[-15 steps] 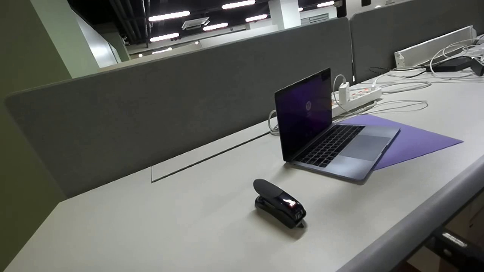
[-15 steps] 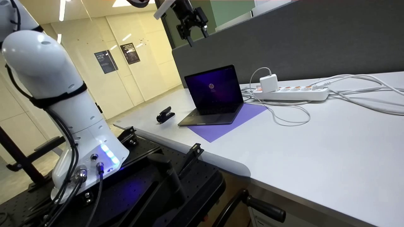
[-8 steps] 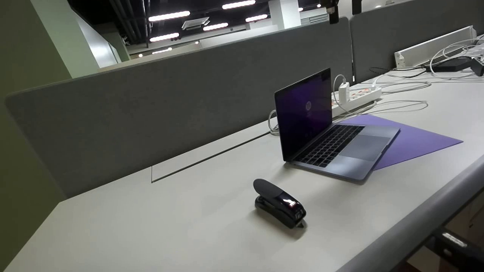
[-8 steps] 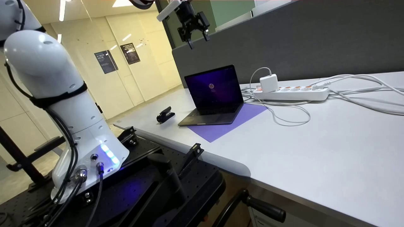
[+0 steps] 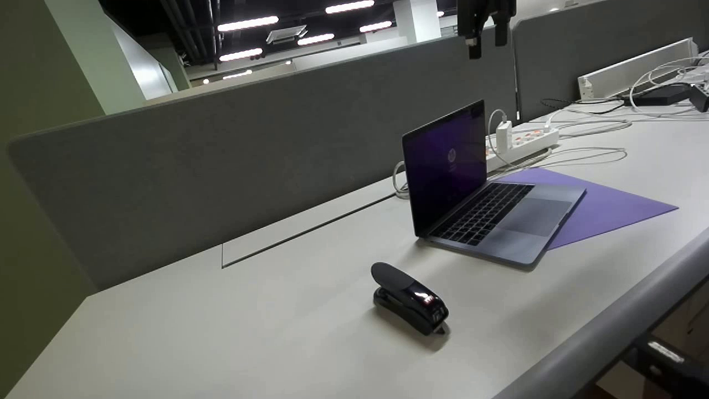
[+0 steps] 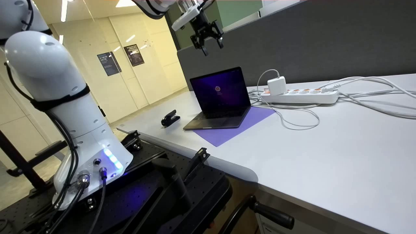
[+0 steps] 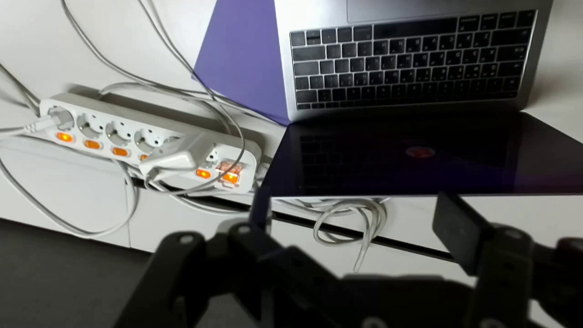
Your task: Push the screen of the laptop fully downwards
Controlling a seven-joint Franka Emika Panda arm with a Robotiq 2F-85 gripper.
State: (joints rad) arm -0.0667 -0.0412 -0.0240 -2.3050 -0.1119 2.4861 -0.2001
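The laptop [image 5: 536, 216] stands open on the white desk, its grey base and dark keyboard flat. Its screen [image 5: 443, 166] stands upright, glowing purple, in both exterior views [image 6: 221, 89]. In the wrist view the laptop [image 7: 410, 68] is at the top and the screen [image 7: 464, 155] below it, its upper edge level with my fingertips in the picture. My gripper [image 6: 213, 50] is open and empty, fingers pointing down, above the screen's top edge and apart from it. It also shows at the top of an exterior view [image 5: 488, 49] and in the wrist view [image 7: 355, 205]. The screen's outer face is hidden.
A purple sheet [image 6: 221, 136] lies partly under the laptop. A black stapler-like object [image 5: 410, 299] is beside it. A white power strip [image 7: 150, 136] with a charger and loose cables [image 7: 350, 218] is beside and behind the screen. A grey partition [image 5: 277, 155] stands along the desk's back.
My gripper has moved down toward the laptop, rightward in an exterior view, and has come lower into an exterior view from its top edge. It stays open. The laptop and screen have not moved.
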